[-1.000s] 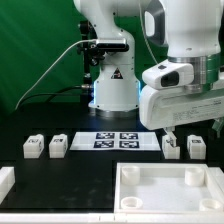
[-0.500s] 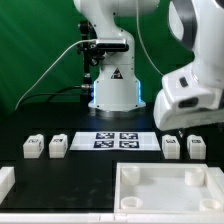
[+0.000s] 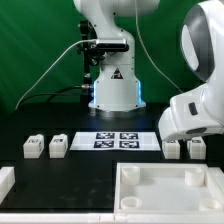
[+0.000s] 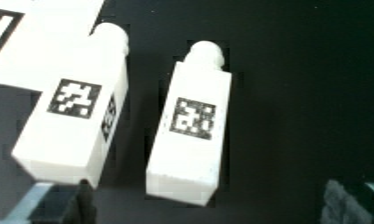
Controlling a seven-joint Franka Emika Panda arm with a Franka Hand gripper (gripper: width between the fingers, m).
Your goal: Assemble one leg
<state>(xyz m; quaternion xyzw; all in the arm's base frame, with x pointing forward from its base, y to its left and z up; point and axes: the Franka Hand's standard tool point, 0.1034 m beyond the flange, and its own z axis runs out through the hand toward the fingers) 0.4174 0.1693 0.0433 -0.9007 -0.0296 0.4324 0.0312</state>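
Four legs lie on the black table, each a small white block with a tag. In the exterior view two lie at the left and two at the right. My gripper's white hand hangs just above the right pair; its fingers are hidden there. In the wrist view two legs lie side by side, one near the marker board and one roughly under the gripper. My gripper is open and empty, with a dark fingertip at each side, above that leg's end.
The marker board lies between the two pairs of legs; its corner shows in the wrist view. The large white square tabletop panel lies at the front. A white piece sits at the front left. The robot base stands behind.
The arm has swung to the exterior view's right, so the hand now hangs low over the right pair of legs. No part has moved.
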